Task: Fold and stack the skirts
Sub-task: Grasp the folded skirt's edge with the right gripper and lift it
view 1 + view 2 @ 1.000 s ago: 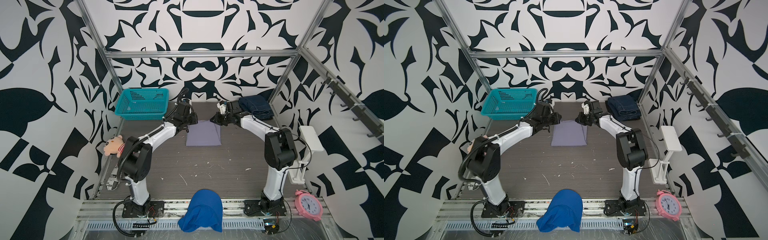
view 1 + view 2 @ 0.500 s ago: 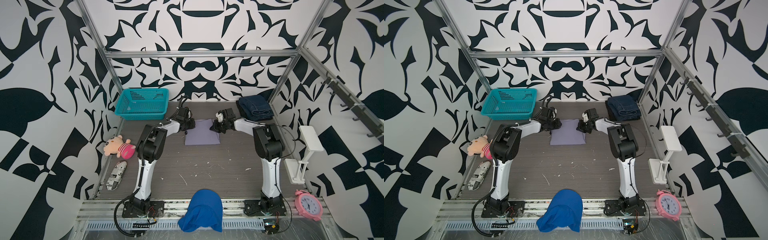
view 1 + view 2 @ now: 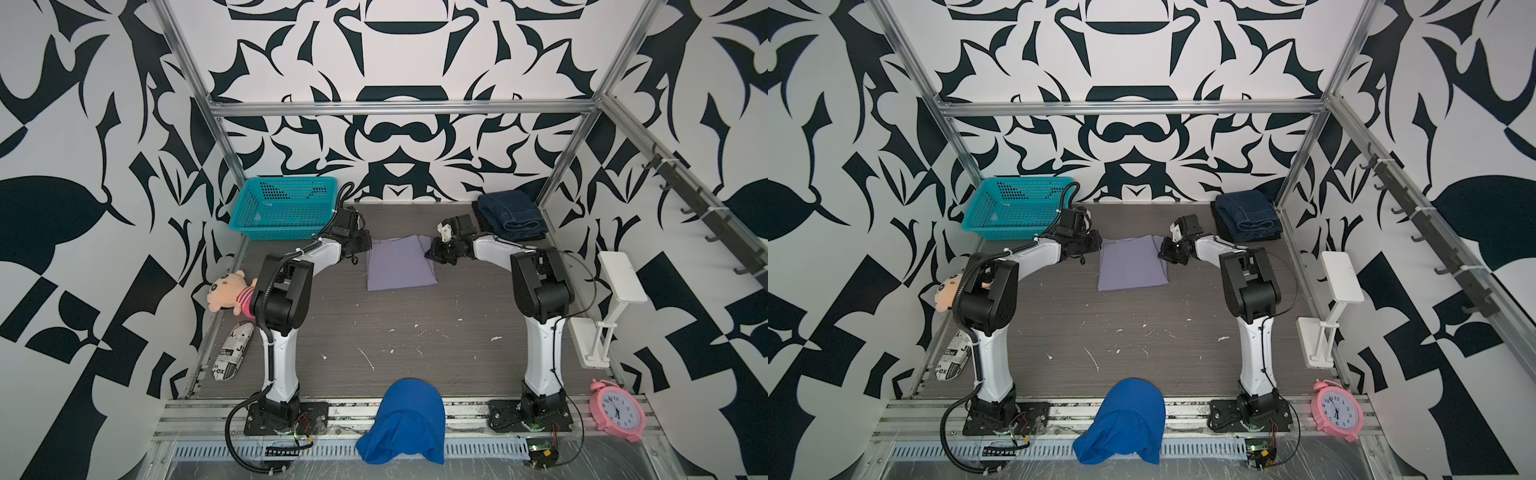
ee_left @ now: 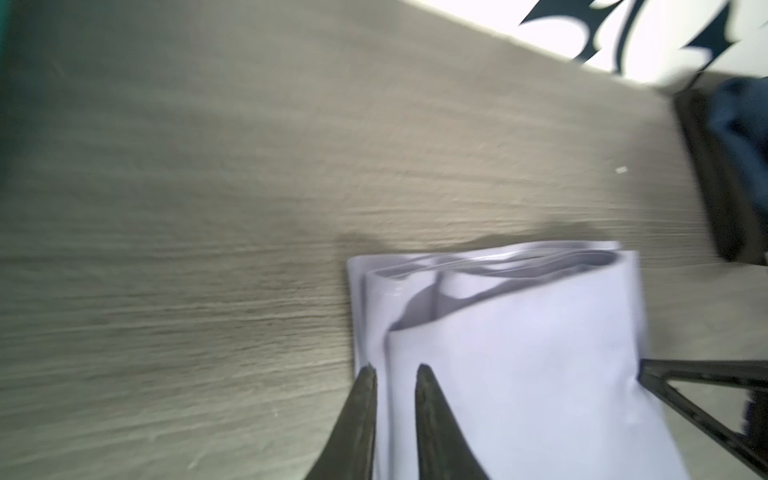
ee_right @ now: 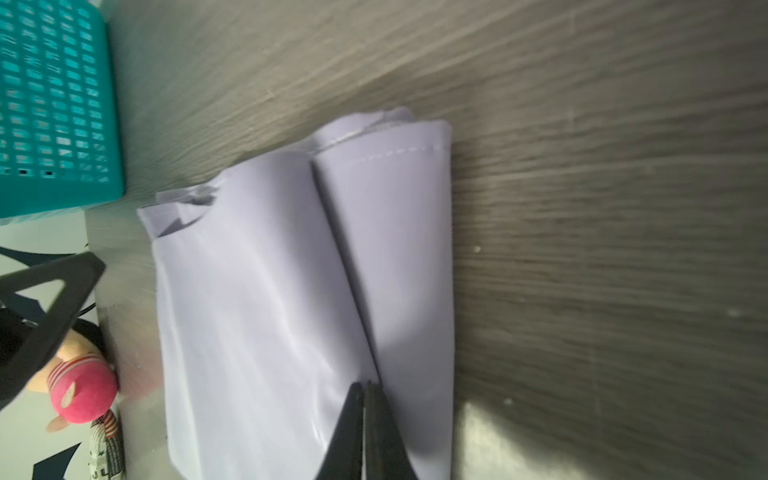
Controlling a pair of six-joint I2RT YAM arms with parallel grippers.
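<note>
Left wrist view: the left gripper (image 4: 392, 370) has its two dark fingers (image 4: 365, 415) parted by a narrow gap. The tips are at one side edge of the lavender skirt (image 4: 519, 353). One finger is over the bare table (image 4: 208, 208) and the other over cloth, with the skirt's edge running between them. The cloth lies flat and the picture is blurred.
Right wrist view: the right gripper (image 5: 365, 384) has its fingers pressed together, with only a hairline between them. The tips are at the crease where two folded panels of the lavender skirt (image 5: 270, 311) meet. Whether any cloth is nipped cannot be told.
Skirt position: in both top views the lavender skirt (image 3: 401, 266) (image 3: 1133, 266) is a folded rectangle, flat on the table toward the far side, between the two grippers.
Left gripper, from above: the left gripper (image 3: 360, 245) is at the skirt's far left corner.
Right gripper, from above: the right gripper (image 3: 433, 254) is at the skirt's far right corner, over a small raised flap.
Other skirts: the denim skirt (image 3: 513, 214) lies folded in the far right corner, on top of the black skirt (image 3: 1220, 222). Both are apart from the lavender one, just behind the right arm.
Basket: the teal basket (image 3: 286, 208) is in the far left corner, just beside the left arm.
</note>
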